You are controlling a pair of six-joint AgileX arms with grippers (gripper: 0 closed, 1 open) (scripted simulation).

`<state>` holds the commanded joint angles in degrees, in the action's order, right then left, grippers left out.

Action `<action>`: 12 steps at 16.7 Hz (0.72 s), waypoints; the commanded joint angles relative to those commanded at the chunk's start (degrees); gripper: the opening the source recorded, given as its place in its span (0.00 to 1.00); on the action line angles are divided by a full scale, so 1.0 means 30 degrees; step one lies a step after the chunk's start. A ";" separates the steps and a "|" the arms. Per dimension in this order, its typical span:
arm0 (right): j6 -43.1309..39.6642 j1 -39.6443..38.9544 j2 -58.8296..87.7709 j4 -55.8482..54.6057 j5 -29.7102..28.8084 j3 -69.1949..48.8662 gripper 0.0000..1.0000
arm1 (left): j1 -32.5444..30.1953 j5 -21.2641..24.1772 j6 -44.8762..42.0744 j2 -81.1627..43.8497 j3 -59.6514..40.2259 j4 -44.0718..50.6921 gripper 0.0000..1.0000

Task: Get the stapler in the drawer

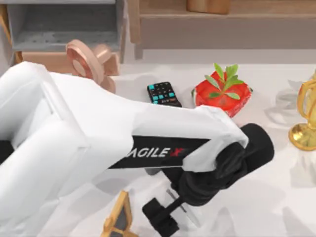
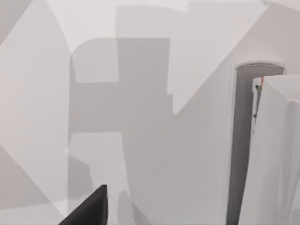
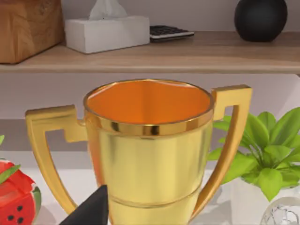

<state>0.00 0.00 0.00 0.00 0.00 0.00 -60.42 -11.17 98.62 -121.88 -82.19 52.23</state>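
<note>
Left end effector [image 1: 163,217] low over the near surface, grip state we cannot tell; the stapler [image 2: 276,154] lies just beside it. We judge it light, rigid and slippery: grasp across its narrow middle. Right arm idle, facing the trophy [image 3: 150,154].

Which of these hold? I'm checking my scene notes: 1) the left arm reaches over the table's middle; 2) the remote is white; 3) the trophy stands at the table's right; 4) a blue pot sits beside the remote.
1) True: the left arm stretches across the table, its left gripper near the front edge.
2) False: the remote is black with teal buttons.
3) True: the gold trophy stands there.
4) False: a red strawberry-like pot does.
</note>
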 joint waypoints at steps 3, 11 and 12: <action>0.0000 0.0000 0.0000 0.0000 0.0000 0.0000 1.00 | 0.0000 0.0000 0.0000 0.0000 0.0000 0.0000 1.00; 0.0000 0.0000 0.0000 0.0000 0.0000 0.0000 1.00 | 0.0000 0.0000 0.0000 0.0000 0.0000 0.0000 0.40; 0.0000 0.0000 0.0000 0.0000 0.0000 0.0000 1.00 | 0.0000 0.0000 0.0000 0.0000 0.0000 0.0000 0.32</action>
<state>0.00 0.00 0.00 0.00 0.00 0.00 -60.42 -11.17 98.62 -121.88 -82.19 52.23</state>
